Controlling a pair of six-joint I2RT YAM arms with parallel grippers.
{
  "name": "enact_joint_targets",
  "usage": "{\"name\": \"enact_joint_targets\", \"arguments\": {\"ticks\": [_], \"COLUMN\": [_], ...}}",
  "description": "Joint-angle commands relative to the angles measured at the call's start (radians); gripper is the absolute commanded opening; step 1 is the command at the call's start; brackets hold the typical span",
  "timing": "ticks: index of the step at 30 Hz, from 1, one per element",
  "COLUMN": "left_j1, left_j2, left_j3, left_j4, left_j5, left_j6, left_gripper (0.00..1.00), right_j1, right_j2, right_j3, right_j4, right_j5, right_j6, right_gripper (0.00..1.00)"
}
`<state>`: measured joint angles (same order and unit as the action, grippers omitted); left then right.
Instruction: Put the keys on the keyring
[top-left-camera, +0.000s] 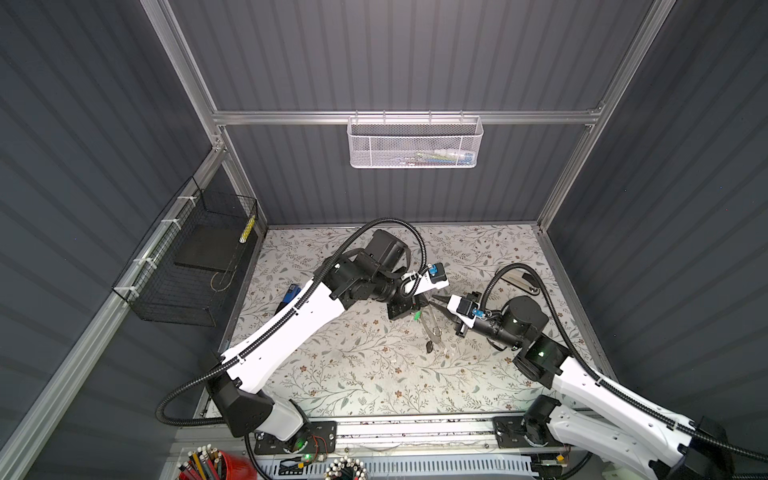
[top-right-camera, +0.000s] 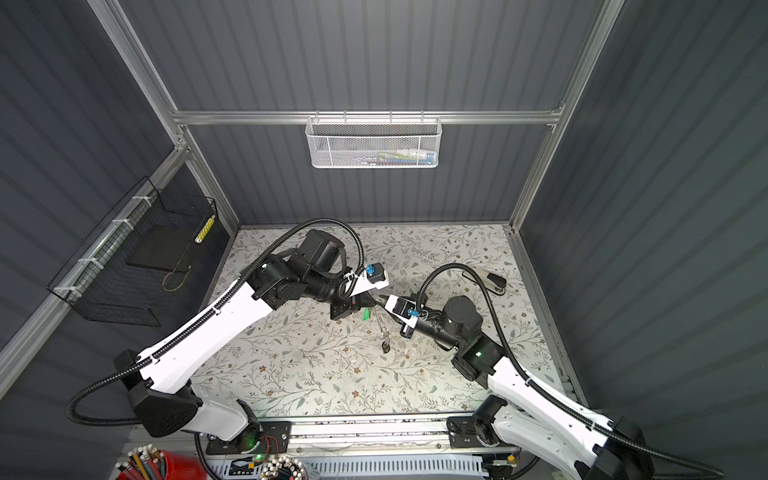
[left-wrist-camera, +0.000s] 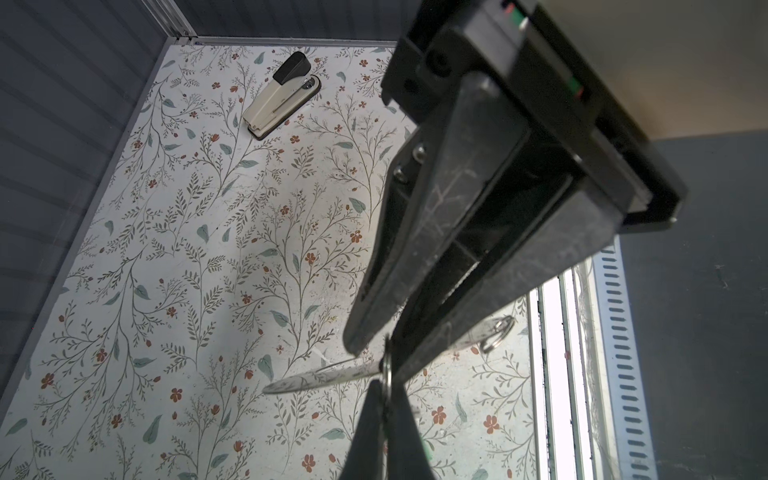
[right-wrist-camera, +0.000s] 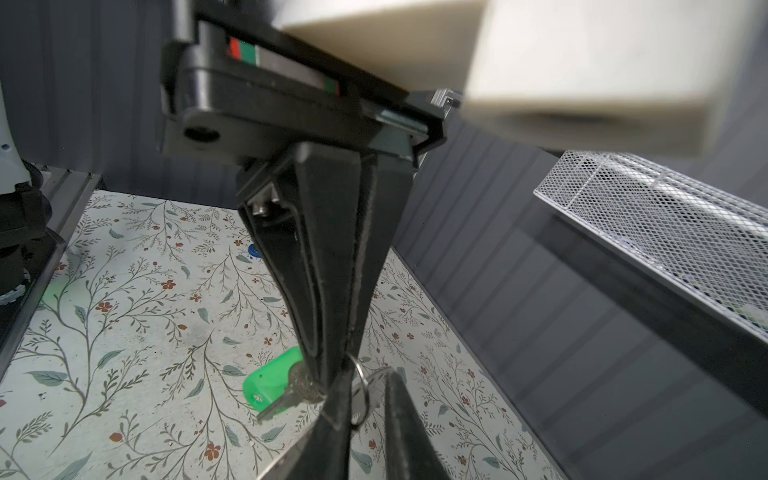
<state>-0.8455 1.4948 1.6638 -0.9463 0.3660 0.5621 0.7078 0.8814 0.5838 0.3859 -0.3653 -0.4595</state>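
Silver keyring (left-wrist-camera: 320, 376) aloft, edge-on; green key (right-wrist-camera: 270, 384) and black key (top-left-camera: 430, 345) beside it.

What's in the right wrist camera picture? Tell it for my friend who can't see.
The left gripper, black fingers shut, pinches a small silver wire ring, right beside a silver key with a green oval plastic tag, over the flowery table mat. A white wire-mesh basket hangs on the grey wall behind.

Desk (left-wrist-camera: 166, 249) cover: matt printed sheet, floral pattern, lightly scuffed.
Keyring (left-wrist-camera: 316, 377): thin polished metal, mirror-bright, reflects the print.
Green tag (right-wrist-camera: 270, 382): smooth glossy plastic. Its key (right-wrist-camera: 274, 409) is dull grey metal.
Left end effector (left-wrist-camera: 376, 353) fingers (left-wrist-camera: 440, 199): matt black plastic, scratched whitish.
Stapler (left-wrist-camera: 278, 99): cream and black plastic, satin sheen.
Basket (right-wrist-camera: 665, 216): white-coated metal mesh.
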Motion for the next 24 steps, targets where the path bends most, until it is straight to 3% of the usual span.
{"name": "enact_joint_targets", "arguments": {"ticks": [1,9,13,15,16,19,24], "left_j1": [-0.018,-0.030,-0.030,-0.027,-0.023,0.019,0.065], "left_j2": [-0.001,0.003,-0.023,-0.051,-0.072,-0.147,-0.256], "left_j3": [0.037,0.060,0.039,0.008,-0.018,-0.121,-0.292], "left_j4": [-0.021,-0.058,-0.014,0.045,0.069,0.158,0.300], "left_j5": [0.037,0.057,0.049,0.009,-0.006,-0.022,-0.018], "left_j6": [0.047,0.127,0.116,0.048,0.034,-0.015,-0.125], "left_gripper": [0.00,0.00,0.02,0.35,0.46,0.57,0.60], "right_j1": [-0.001,-0.001,-0.002,-0.005,-0.007,-0.026,-0.030], "right_j2": [0.003,0.008,0.014,0.017,0.015,0.024,0.068], "right_j3": [0.027,0.033,0.033,0.030,0.027,0.006,0.000], "right_j4": [-0.006,-0.020,-0.015,-0.002,0.009,0.114,0.241], "right_j5": [0.006,-0.029,-0.067,-0.076,-0.081,-0.111,-0.155], "right_j6": [0.018,0.028,0.042,0.061,0.075,0.169,0.262], "right_gripper": [0.12,0.01,0.00,0.00,0.00,0.00,0.00]}}
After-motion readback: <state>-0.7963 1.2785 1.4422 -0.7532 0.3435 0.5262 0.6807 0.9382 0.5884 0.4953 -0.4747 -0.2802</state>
